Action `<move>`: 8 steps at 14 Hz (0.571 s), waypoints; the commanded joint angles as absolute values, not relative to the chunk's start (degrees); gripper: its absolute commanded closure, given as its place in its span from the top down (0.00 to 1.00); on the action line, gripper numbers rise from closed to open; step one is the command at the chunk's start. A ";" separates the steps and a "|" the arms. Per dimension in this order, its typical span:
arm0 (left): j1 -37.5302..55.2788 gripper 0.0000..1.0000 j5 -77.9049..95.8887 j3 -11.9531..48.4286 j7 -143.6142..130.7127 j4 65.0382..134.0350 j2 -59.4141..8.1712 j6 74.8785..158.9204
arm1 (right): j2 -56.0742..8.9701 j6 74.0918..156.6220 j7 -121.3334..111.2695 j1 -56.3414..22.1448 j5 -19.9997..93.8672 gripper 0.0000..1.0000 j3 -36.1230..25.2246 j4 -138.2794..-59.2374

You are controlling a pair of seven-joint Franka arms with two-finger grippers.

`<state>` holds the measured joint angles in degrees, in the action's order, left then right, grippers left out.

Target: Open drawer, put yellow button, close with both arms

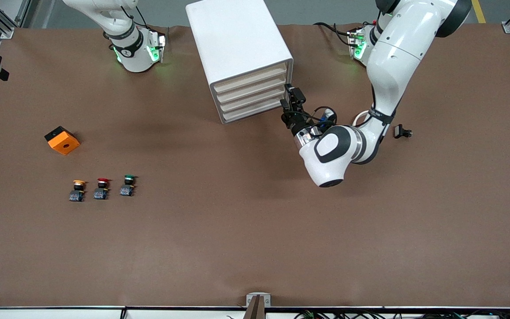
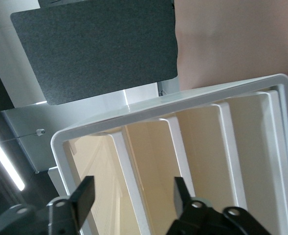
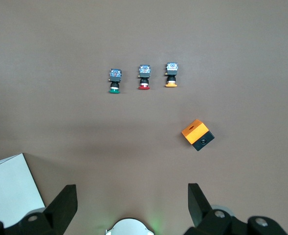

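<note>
Opening step in hand: left gripper point(image 1: 288, 103) sat at the cabinet point(image 1: 237, 48) front, fingers point(image 2: 85, 196) apart, gripping nothing; the drawer point(image 1: 251, 78) was shut. Right gripper point(image 3: 129, 205) waited spread, high over the table. Yellow button point(image 1: 78, 189) stood beside the red button point(image 1: 101, 188), toward the right arm's end; next, likely a grip on the top front.

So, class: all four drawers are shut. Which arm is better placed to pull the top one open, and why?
Left. Its pincer is at the cabinet's front by the drawer; the right pincer waits high over the table.

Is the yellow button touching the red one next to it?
Apart. In the front view, bare table shows between the yellow button and the red button; the right wrist view shows the same gap between them.
</note>
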<state>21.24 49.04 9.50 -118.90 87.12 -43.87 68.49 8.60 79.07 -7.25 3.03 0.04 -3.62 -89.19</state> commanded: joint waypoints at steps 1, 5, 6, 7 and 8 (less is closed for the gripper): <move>22.15 0.67 51.06 9.49 -120.94 88.59 -43.24 67.76 | 9.76 79.01 -7.03 3.16 -0.79 1.00 -3.60 -89.65; 23.64 0.67 52.81 9.49 -121.99 90.08 -42.98 67.76 | 6.96 78.57 -7.55 3.60 -1.23 1.00 -3.78 -87.28; 23.82 0.67 53.52 9.49 -122.51 90.26 -42.89 67.76 | 5.12 78.84 -7.38 3.52 -1.14 1.00 -3.78 -87.62; 24.34 0.67 54.13 9.49 -122.87 90.35 -42.89 67.85 | 2.23 78.58 -7.90 3.78 -1.14 1.00 -3.87 -86.93; 24.87 0.67 54.14 9.49 -122.87 90.70 -42.98 67.85 | 1.85 79.53 -8.00 4.13 -1.06 1.00 -3.87 -87.01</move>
